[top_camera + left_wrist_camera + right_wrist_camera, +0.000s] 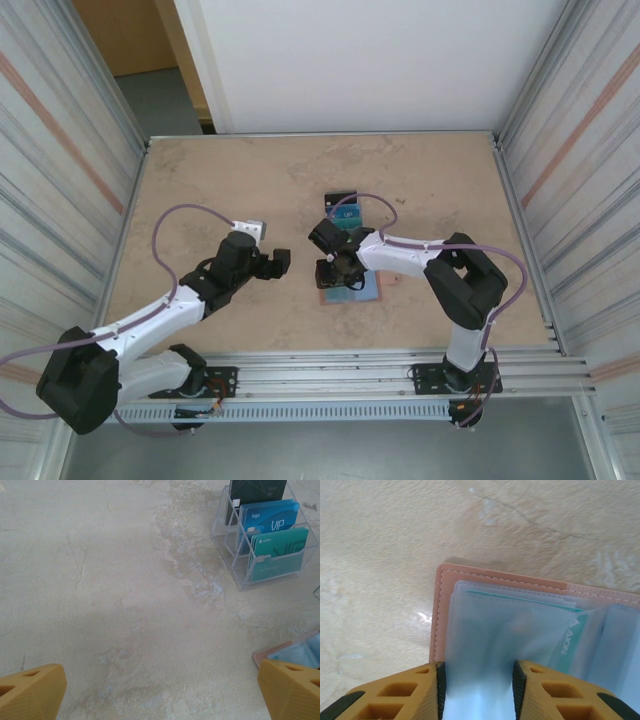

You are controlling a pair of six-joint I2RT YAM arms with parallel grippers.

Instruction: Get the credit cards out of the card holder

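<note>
**A:** Card holder (pixel 438 630) lies open near centre of desk (pixel 100 580), under the right arm. Teal card (pixel 563 642) sits in a pocket behind the front sleeve (pixel 480 640).

**B:** Right tool (pixel 479 687)?

**A:** Fingers straddle that sleeve. Can't tell if it's pinching or just bracketing. Left tool (pixel 160 692) spread wide, nothing in it, hovering by holder's edge.

**B:** Imo grab card edge, not bare plastic, else whole holder lifts. Pull along pocket opening, slow. Left could pin the salmon cover.

**A:** Agreed. Clear rack (pixel 234 572) w/ black, blue, teal cards (pixel 267 517) stands just beyond holder.
</note>
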